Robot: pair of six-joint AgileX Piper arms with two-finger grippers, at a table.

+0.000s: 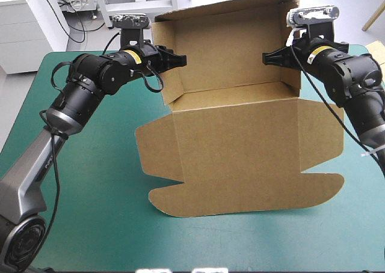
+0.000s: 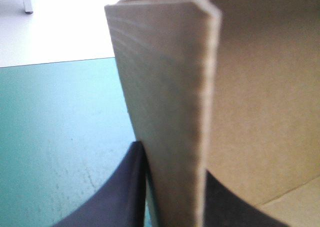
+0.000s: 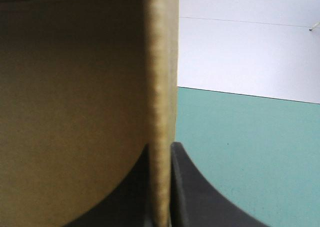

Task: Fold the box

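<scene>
While both arms are holding the box [image 1: 240, 113] by its raised side walls, the left fingers [image 2: 117, 202] are pinching all but closed on the left wall [image 1: 170, 74]. The right fingers [image 3: 200, 202] are clamping the right wall [image 1: 290, 65] likewise.

The box is held up over the far side of the bench [image 1: 90, 183], with its back panel [image 1: 228, 50] standing upright. The large flapped panel [image 1: 240, 171] is hanging down from the box.

Judgement: the side walls are being squared. Both arms should be moving evenly, bending along the creases and neither twisting nor dragging the board.

The teal-green cover is lying smooth. Open bench is showing on both sides and in front, giving the hanging panel room to swing.
</scene>
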